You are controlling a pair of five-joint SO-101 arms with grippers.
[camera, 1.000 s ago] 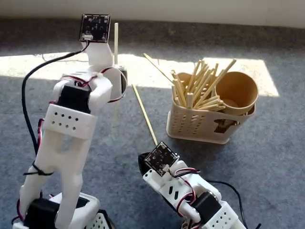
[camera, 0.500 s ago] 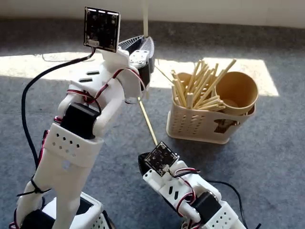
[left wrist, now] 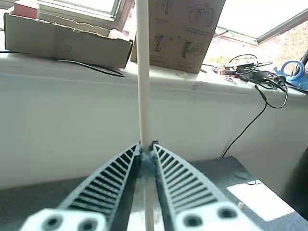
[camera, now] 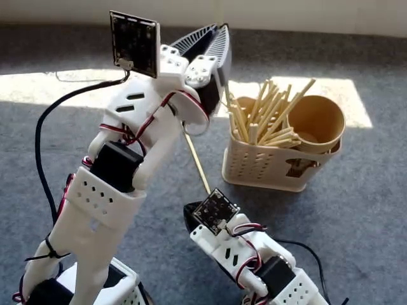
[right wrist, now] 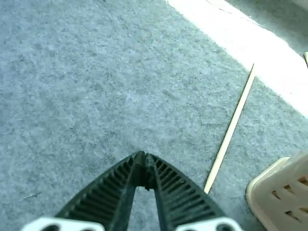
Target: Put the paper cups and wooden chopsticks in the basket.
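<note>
Overhead, left gripper (camera: 220, 32) near basket (camera: 254, 166); left wrist view, chopstick (left wrist: 143, 72) pinched

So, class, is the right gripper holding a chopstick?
No, the right gripper is shut on nothing; the loose chopstick lies on the carpet nearby.

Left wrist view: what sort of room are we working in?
Likely an informal workroom or hobby lab: cardboard boxes and loose cables sit on a window ledge, and grey carpet covers the work surface.

White perforated arms (camera: 105, 190), black servos (camera: 117, 166), ribbed grey left gripper (left wrist: 147, 145)
</note>
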